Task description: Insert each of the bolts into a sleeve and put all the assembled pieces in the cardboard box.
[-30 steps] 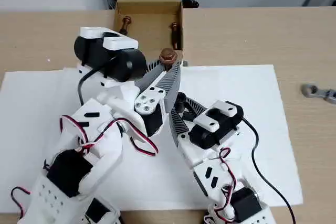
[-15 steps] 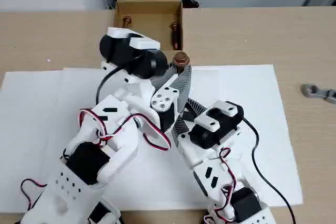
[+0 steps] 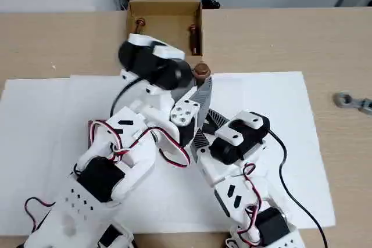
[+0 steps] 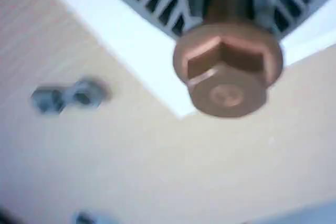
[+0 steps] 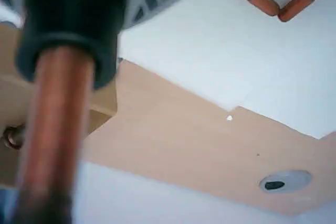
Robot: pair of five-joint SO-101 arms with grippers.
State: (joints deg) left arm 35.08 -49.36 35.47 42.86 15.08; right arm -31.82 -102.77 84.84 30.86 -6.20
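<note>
A copper bolt (image 3: 201,72) with a hex head (image 4: 228,69) is held upright by my left gripper (image 3: 199,85), shut on its shank just below the head. It hangs over the white paper's far edge, just in front of the cardboard box (image 3: 164,10). My right gripper (image 3: 202,123) sits in front and below, shut on a black sleeve (image 5: 68,24). The bolt's copper shank (image 5: 52,129) runs through that sleeve. Two assembled pieces (image 3: 139,25) (image 3: 193,36) stand inside the box, against its side walls.
A white paper sheet (image 3: 279,108) covers the table's middle. A metal wrench (image 3: 351,101) lies on the bare wood at the right edge. Dark equipment stands behind the box. Both arms crowd the centre, and the left arm's motor (image 3: 154,65) is close to the box front.
My left arm has swung to the right and slightly back from the box, carrying the bolt from the box's front corner to above the right gripper. The right arm has stayed still.
</note>
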